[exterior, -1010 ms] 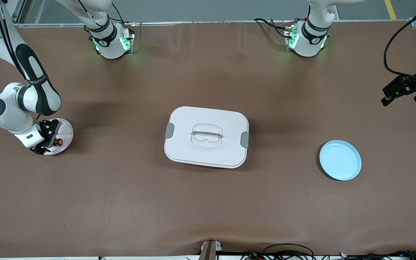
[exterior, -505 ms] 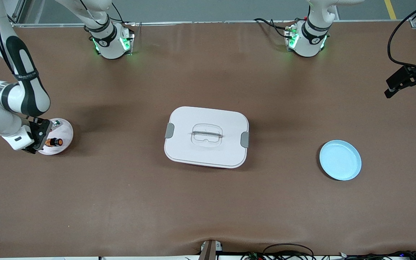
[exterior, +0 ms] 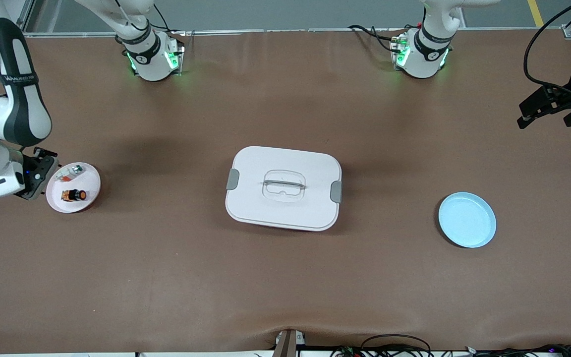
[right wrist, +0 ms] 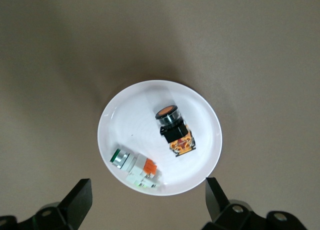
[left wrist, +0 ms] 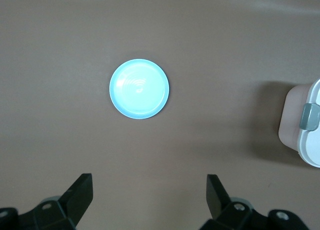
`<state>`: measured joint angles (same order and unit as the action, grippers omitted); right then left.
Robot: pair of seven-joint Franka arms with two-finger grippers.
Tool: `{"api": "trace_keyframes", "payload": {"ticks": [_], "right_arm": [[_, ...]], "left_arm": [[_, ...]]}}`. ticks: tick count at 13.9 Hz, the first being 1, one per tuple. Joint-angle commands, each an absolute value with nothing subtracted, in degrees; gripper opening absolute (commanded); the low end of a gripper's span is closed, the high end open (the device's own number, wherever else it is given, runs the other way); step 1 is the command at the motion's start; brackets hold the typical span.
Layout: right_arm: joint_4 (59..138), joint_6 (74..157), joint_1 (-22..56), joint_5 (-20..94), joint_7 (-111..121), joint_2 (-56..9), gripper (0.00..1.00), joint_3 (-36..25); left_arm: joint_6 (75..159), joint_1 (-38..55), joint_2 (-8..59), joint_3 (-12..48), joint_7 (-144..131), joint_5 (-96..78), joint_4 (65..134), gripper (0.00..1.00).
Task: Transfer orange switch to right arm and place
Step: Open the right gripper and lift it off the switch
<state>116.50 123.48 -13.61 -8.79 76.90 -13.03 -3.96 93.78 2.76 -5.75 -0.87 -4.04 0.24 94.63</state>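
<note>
Overhead, a wide brown surface point(exterior: 285, 277) fills the front view, with long bare stretches along the edge nearest the front camera and between the few things on it. At the right arm's end, close to the surface's edge, sits a small white plate point(exterior: 90, 174). On it lies the orange switch point(exterior: 74, 195), on its side with its round orange cap showing, and beside it a whitish clear part with green and orange bits point(exterior: 68, 173), apart from the switch.

The right end effector point(exterior: 35, 173) hangs over the surface just beside the plate, at the side toward that end's edge. Its fingers are spread wide and hold nothing.

A white lidded box with grey latches point(exterior: 283, 187) sits at the middle. Toward the left arm's end lies a light blue plate point(exterior: 467, 219), bare. The left end effector point(exterior: 545, 110) hangs high over that end of the surface near its edge, fingers point(left wrist: 81, 191) spread apart, holding nothing.
</note>
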Motion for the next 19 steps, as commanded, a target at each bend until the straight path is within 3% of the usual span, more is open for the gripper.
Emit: {"api": "trace_keyframes", "payload": {"ticks": [1, 9, 13, 19], "right_arm": [[111.8, 115.8, -13.4, -9.9, 71.9, -12.0, 1.00, -3.4], [99.7, 102.1, -11.3, -6.2, 67.1, -12.3, 1.00, -3.3], [98.6, 101.4, -9.5, -5.7, 61.5, -12.0, 1.00, -3.3], [90.4, 91.4, -6.8, -2.6, 41.5, -12.0, 1.00, -3.3]], "left_arm": [[92.4, 2.5, -5.4, -0.5, -3.3, -0.5, 93.3, 1.00], [92.4, 2.4, -5.4, -0.6, -3.5, -0.4, 93.3, 1.00], [92.4, 2.4, -5.3, -0.5, -3.5, -0.4, 93.3, 1.00], [92.3, 2.2, -5.4, -0.1, -3.6, -0.4, 93.3, 1.00]]}}
